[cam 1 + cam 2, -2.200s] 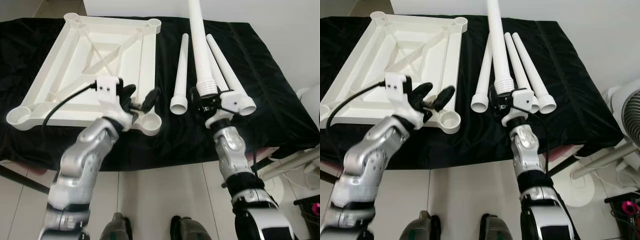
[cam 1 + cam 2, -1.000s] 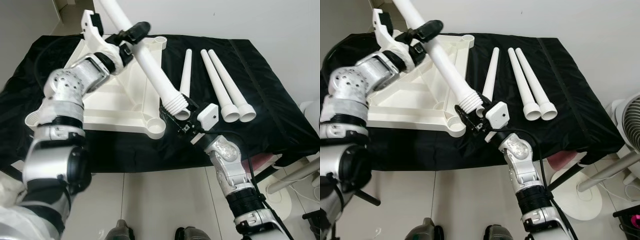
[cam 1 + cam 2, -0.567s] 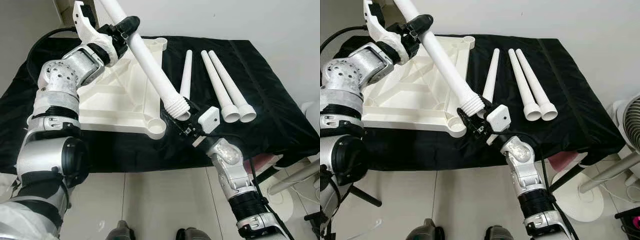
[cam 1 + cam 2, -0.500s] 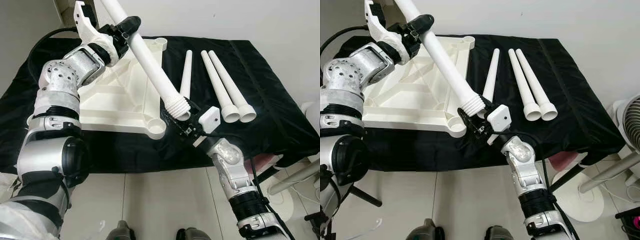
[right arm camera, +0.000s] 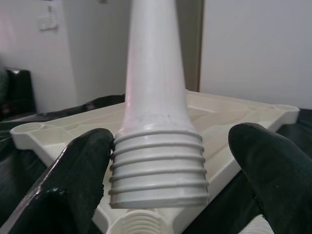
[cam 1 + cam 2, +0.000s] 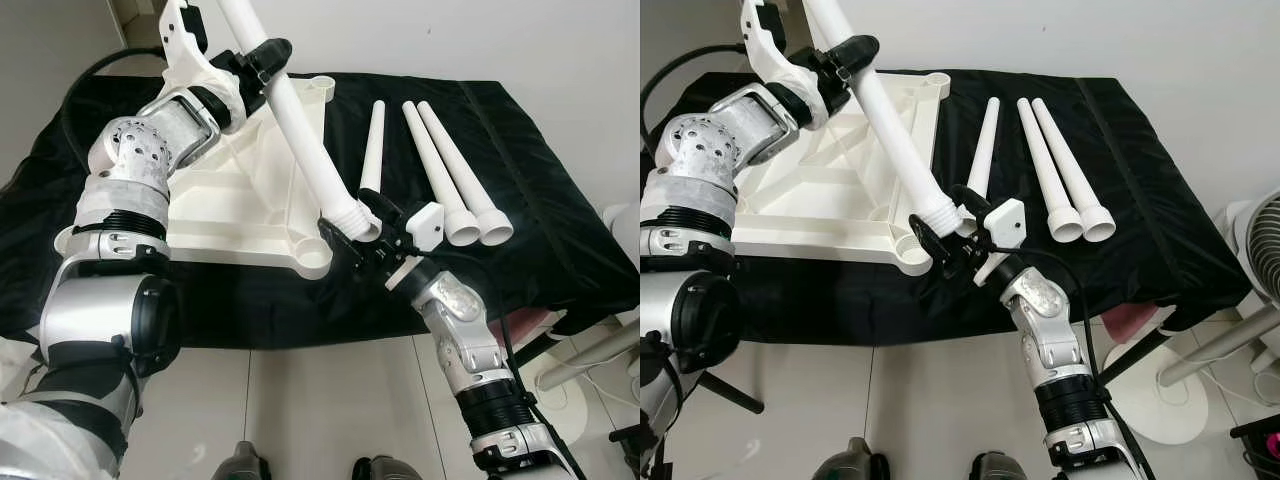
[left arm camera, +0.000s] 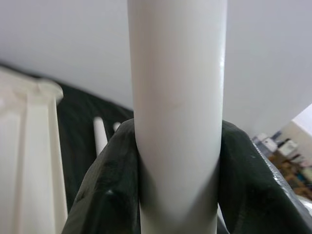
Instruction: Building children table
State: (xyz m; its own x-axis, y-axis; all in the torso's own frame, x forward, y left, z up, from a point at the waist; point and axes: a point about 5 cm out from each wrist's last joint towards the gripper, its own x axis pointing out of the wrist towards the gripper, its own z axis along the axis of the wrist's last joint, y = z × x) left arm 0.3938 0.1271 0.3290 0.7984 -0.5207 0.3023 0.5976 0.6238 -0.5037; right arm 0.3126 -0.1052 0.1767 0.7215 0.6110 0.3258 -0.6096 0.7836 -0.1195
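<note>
over tabletop (image 6: 240, 190), left gripper (image 6: 262, 62) clamps leg (image 6: 300, 135), right gripper (image 6: 365, 228) fingers apart

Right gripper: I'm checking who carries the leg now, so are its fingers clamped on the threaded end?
No, the right gripper is open: one finger touches the leg, the other stands clear.

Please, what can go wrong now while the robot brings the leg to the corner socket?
1. The right gripper is open around the threaded end, so only the left gripper holds the table leg; it may swing or slip.
2. The leg is tilted, so the thread could enter the corner socket of the tabletop crookedly and jam.
</note>
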